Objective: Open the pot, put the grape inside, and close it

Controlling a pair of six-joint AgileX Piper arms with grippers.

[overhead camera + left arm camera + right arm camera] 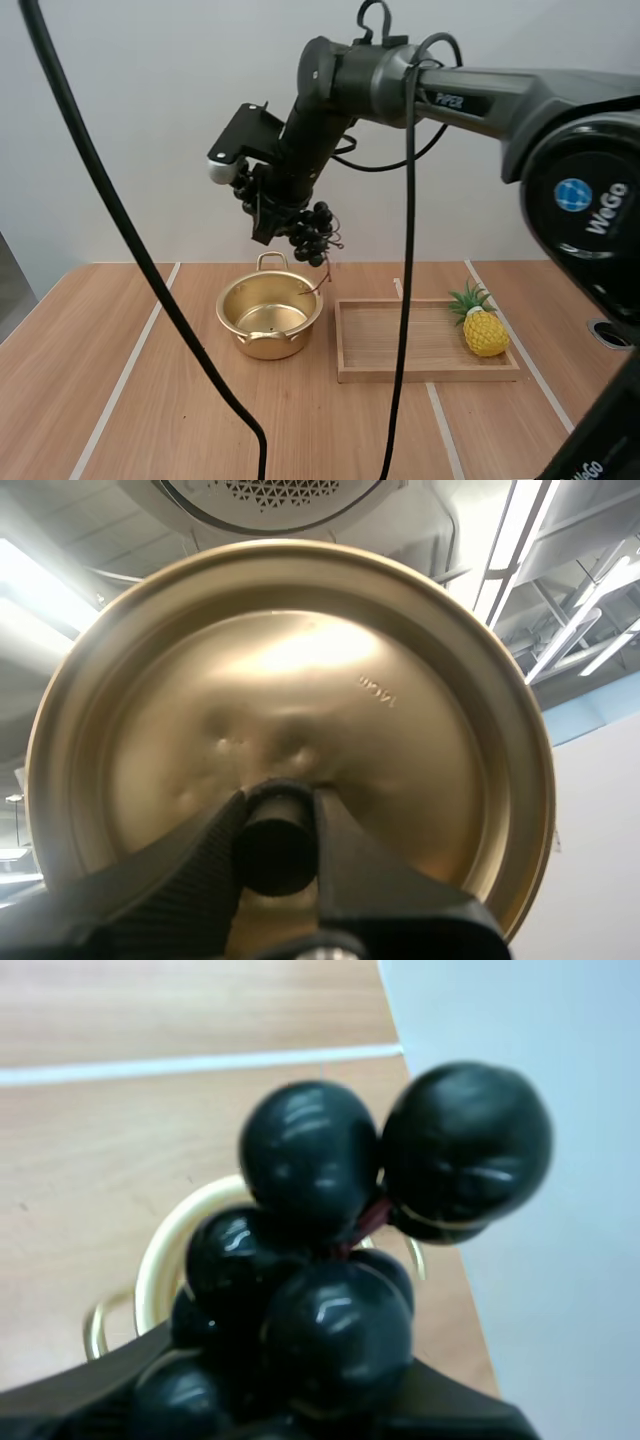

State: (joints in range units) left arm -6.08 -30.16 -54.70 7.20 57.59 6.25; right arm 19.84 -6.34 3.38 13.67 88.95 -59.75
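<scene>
Robot lab: toy pineapple [484,330], line-marked table [120,400]

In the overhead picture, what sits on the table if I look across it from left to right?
Round golden metal pot, its lid off → shallow rectangular wooden tray → small yellow toy pineapple with green leaves, standing at the tray's right end.

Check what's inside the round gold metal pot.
The round gold metal pot shows a bare bottom in the high view. In the right wrist view the black bunch of grapes covers most of its inside.
</scene>
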